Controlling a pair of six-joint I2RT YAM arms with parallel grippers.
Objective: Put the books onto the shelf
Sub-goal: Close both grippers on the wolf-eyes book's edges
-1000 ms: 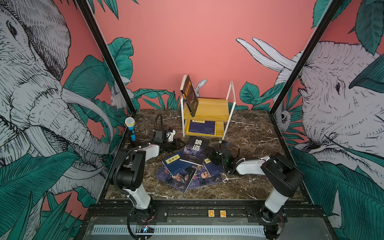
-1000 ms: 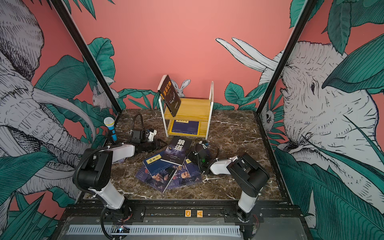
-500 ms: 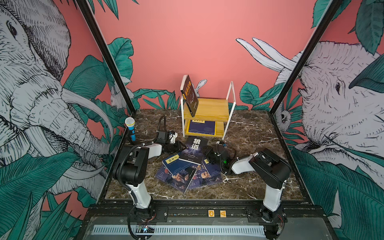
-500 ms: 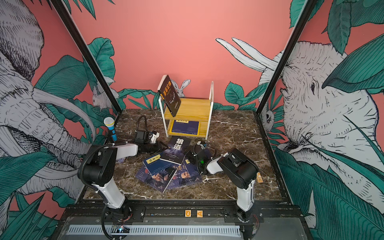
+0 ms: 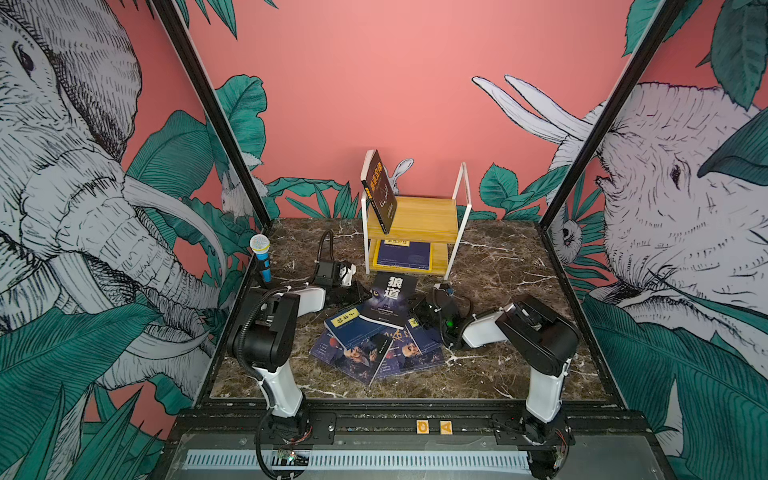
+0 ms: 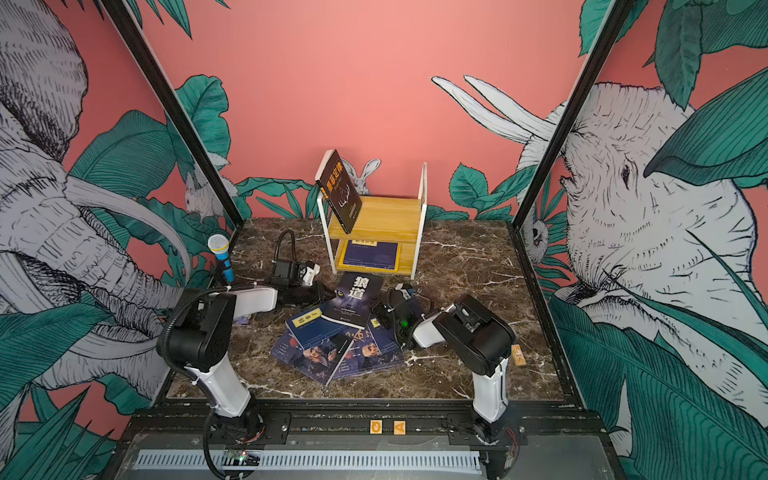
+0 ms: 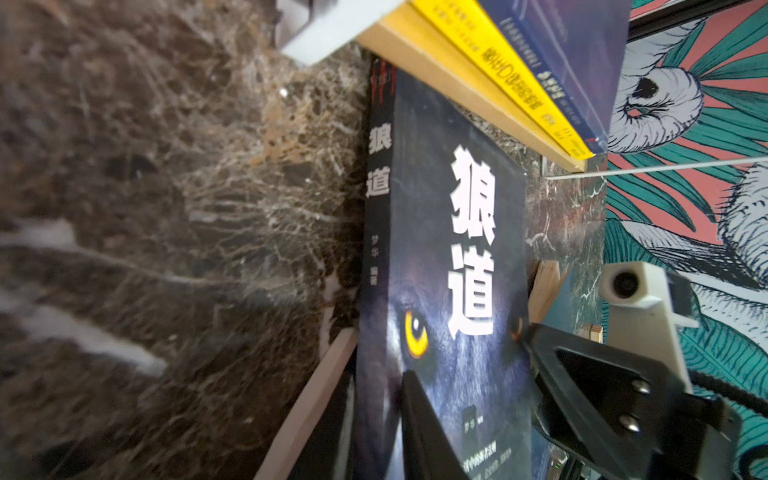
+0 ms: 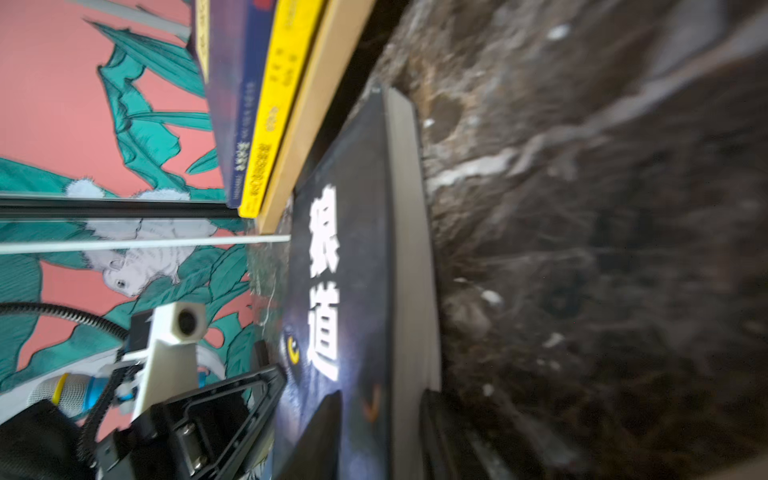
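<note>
- The left pincer (image 5: 366, 293) and the right pincer (image 5: 417, 306) each pinch one side of the black book (image 5: 390, 300).
- It lies on top of the blue books (image 5: 358, 333), just in front of the shelf (image 5: 428, 216).
- Best to lift both sides together, keep it flat, and slide it in slowly.

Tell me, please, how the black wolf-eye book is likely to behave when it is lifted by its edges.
The black wolf-eye book shows a fairly thick page block, so it will probably stay stiff rather than flop. Its cover has a sheen, so it might slip in a light pinch. Its near end rests on the navy books, so lifting may nudge them.
</note>
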